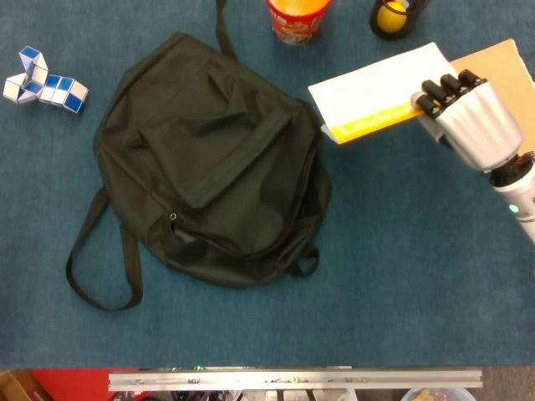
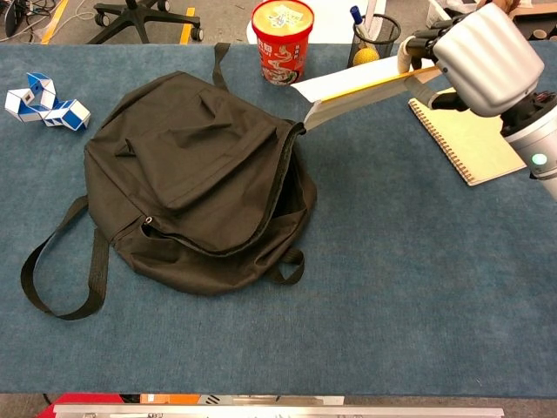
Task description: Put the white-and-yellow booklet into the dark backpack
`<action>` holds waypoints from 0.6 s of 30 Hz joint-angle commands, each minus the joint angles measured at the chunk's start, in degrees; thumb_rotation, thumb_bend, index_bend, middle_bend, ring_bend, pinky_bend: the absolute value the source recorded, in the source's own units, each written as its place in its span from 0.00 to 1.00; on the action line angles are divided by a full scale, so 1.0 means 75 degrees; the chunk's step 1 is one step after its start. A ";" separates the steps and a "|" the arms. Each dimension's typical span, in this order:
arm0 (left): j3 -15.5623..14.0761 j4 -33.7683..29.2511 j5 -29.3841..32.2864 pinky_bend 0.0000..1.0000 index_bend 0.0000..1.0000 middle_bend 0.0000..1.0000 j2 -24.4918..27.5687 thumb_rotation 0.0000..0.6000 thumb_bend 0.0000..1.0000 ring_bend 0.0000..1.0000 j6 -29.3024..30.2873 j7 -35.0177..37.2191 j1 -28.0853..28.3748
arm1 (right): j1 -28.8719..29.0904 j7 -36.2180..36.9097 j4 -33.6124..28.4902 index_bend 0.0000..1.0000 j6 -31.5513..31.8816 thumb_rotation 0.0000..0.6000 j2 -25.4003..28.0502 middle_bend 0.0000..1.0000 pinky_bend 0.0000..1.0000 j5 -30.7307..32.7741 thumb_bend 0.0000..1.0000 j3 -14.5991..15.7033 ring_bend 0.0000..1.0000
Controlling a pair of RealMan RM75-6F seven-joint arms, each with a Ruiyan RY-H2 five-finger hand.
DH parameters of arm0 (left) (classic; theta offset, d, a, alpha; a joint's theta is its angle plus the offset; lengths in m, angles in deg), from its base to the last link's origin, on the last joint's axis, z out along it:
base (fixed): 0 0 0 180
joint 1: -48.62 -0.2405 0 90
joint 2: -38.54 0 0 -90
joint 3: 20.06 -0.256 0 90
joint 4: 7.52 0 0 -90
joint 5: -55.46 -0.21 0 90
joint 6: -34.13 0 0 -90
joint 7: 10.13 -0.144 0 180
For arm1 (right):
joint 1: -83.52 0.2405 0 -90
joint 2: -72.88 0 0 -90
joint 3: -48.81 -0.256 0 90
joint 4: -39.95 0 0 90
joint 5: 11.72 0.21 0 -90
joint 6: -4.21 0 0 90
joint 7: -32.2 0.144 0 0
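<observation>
I have the white-and-yellow booklet (image 1: 380, 88) pinched along its right end in my right hand (image 1: 470, 121), dark fingers (image 1: 443, 90) wrapped over the top cover, the booklet held in the air and tilted so its free corner dips toward the dark backpack (image 1: 205, 163) at about 9 o'clock from the hand. In the chest view that low corner sits right at the upper right edge of the bag, just beside the gaping zipper opening (image 2: 287, 187) — whether it touches the fabric I cannot tell. The backpack lies flat on the blue table (image 1: 401, 276), its straps (image 1: 100, 259) trailing out toward 7 o'clock. Under and behind my hand lies a tan spiral notebook (image 2: 470, 135), flat on the table at 3 o'clock from the bag. At 12 o'clock, along the far edge, stands a red instant-noodle cup (image 2: 282, 39), and to its right a black mesh pen holder (image 2: 374, 42) with a yellow ball inside. A blue-and-white snake puzzle (image 1: 43, 81) rests well apart from the bag at 10 o'clock. My left hand does not show in either view.
</observation>
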 commanded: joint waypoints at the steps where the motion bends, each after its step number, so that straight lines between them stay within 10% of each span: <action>1: -0.0026 -0.0124 -0.0223 0.28 0.32 0.25 0.0117 1.00 0.21 0.18 -0.0177 -0.0140 0.0196 | -0.0013 -0.0137 -0.0620 0.82 0.0287 1.00 0.0471 0.71 0.68 0.0018 0.41 -0.0138 0.63; 18: -0.0200 -0.0884 -0.1215 0.28 0.32 0.25 0.0131 1.00 0.21 0.18 -0.2018 -0.0654 0.1657 | -0.0582 -0.1174 -0.3567 0.82 0.0665 1.00 0.2841 0.72 0.69 0.0106 0.41 -0.0409 0.64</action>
